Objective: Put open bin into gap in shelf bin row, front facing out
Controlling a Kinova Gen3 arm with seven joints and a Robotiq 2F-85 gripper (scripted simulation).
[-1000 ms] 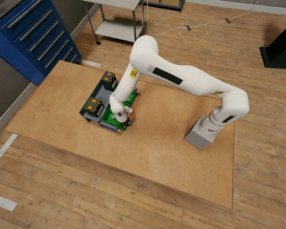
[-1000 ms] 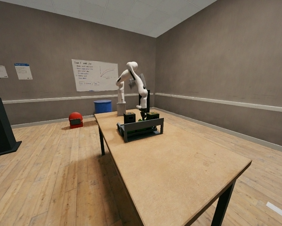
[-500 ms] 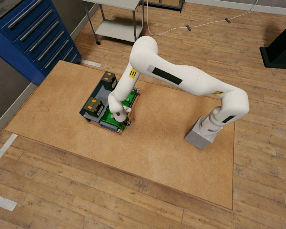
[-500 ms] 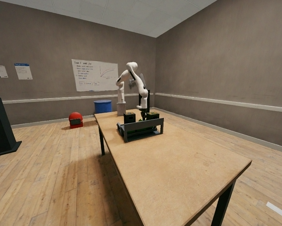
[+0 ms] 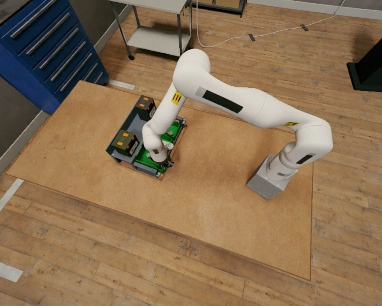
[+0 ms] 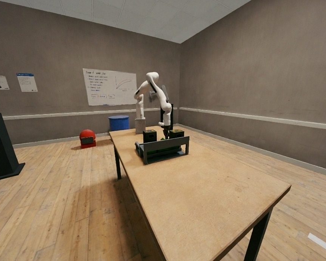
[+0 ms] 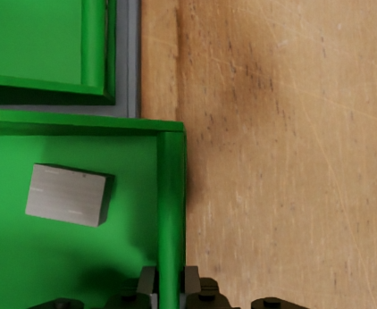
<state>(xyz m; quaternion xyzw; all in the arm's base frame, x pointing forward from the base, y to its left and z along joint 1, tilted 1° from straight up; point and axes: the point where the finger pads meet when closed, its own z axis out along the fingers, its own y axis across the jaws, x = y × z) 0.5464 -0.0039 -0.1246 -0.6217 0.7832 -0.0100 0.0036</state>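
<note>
My gripper [image 5: 169, 164] [image 6: 166, 137] [image 7: 170, 290] is shut on the front wall of a green bin [image 5: 144, 159] [image 7: 171, 201], one finger inside and one outside. A grey metal block [image 7: 65, 195] lies on the bin's floor. The bin is at the lower end of the row on the grey shelf [image 5: 137, 122] [image 6: 166, 143] in the top view. In the wrist view its front stands out past the shelf's front edge and past the neighbouring green bin [image 7: 32, 40]. Another green bin [image 5: 175, 127] shows farther along the row. The held bin's rear and its seating on the shelf are hidden.
Two dark boxes with orange latches, a near one [image 5: 125, 143] [image 6: 176, 133] and a far one [image 5: 146, 106] [image 6: 150, 135], stand on the shelf's upper board. The shelf stands on the brown table [image 5: 201, 210] [image 6: 202, 190]. The arm's grey base block [image 5: 266, 184] is at the right.
</note>
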